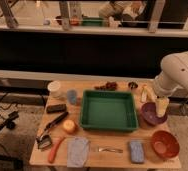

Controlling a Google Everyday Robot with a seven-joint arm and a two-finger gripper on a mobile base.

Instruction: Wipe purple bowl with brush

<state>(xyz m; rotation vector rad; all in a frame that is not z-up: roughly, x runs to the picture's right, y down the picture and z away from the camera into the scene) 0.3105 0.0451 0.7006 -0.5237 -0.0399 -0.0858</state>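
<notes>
The purple bowl (152, 115) sits on the wooden table at the right, just right of the green tray. The brush (53, 126) lies on the left side of the table, its black handle slanted and its greyish head (44, 142) toward the front edge. My gripper (161, 106) hangs from the white arm (179, 75) at the right and is over the right part of the purple bowl, far from the brush. Nothing shows in the gripper.
A green tray (87, 119) fills the table's middle. An orange-red bowl (165, 144) stands front right. On the left are a black block (56, 108), orange-red stick (55, 149), yellow fruit (69, 126), white cup (54, 89) and blue cup (72, 96). A cloth (78, 151), metal utensil (109, 149) and blue sponge (135, 151) lie in front.
</notes>
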